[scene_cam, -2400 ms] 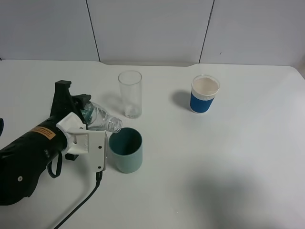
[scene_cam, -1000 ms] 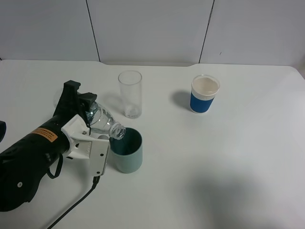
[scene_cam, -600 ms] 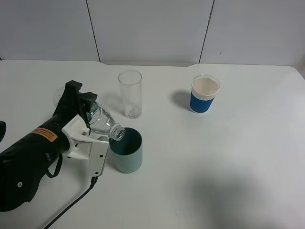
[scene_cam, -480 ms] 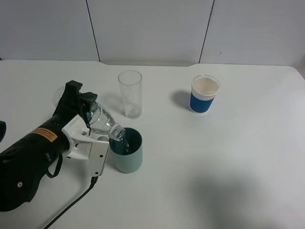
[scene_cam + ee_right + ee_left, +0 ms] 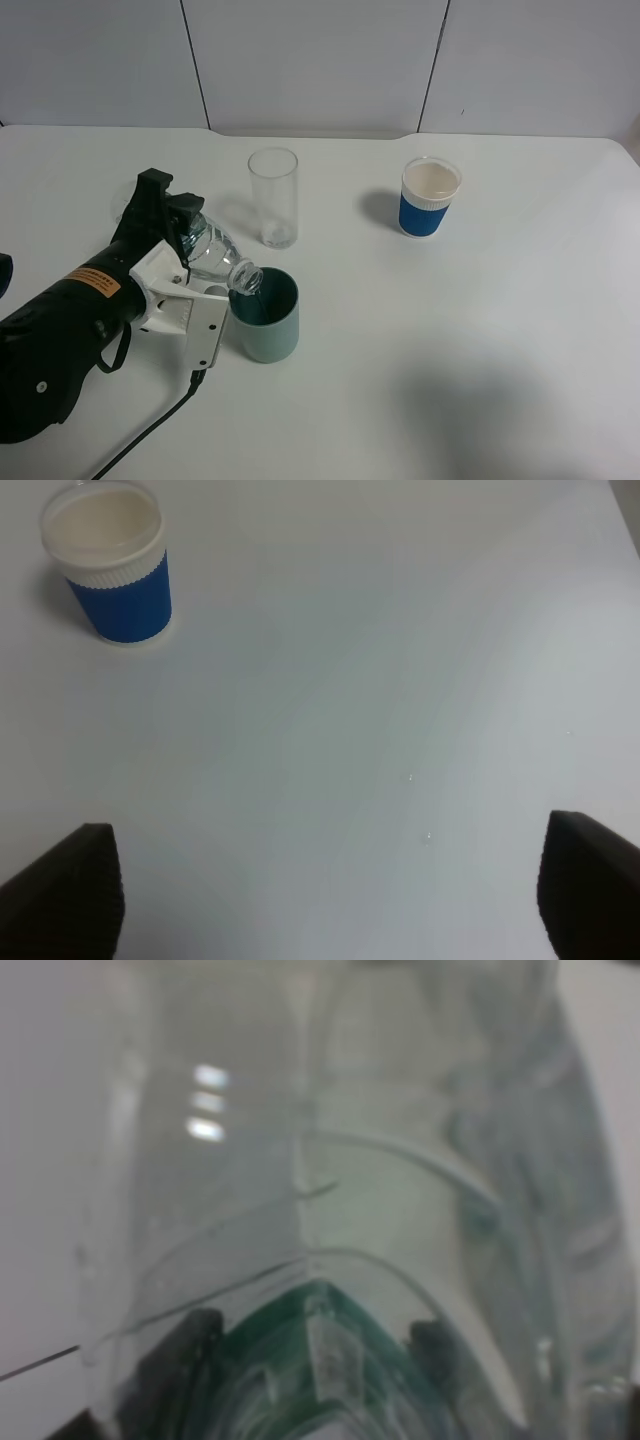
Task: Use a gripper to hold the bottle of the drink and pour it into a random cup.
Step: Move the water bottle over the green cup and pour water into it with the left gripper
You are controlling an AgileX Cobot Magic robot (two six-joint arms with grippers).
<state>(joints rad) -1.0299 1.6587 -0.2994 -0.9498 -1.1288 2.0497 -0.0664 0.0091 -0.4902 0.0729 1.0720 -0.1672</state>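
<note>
Grip: left gripper (image 5: 180,250) clamped on the bottle (image 5: 213,254).
Axis: bottle neck slants down, its mouth just over the cup (image 5: 266,326) rim.

1. Left gripper (image 5: 200,262): a bulky, rounded black body.
2. Flat white plastic plates (image 5: 185,308) at its front, angular in outline.
3. An orange-yellow label (image 5: 92,281) with dark print, too small to read.
4. A thin black cable (image 5: 150,435) trails from its underside.
5. Right gripper (image 5: 325,885): two dark, blunt fingertips (image 5: 60,890), blurred.
</note>
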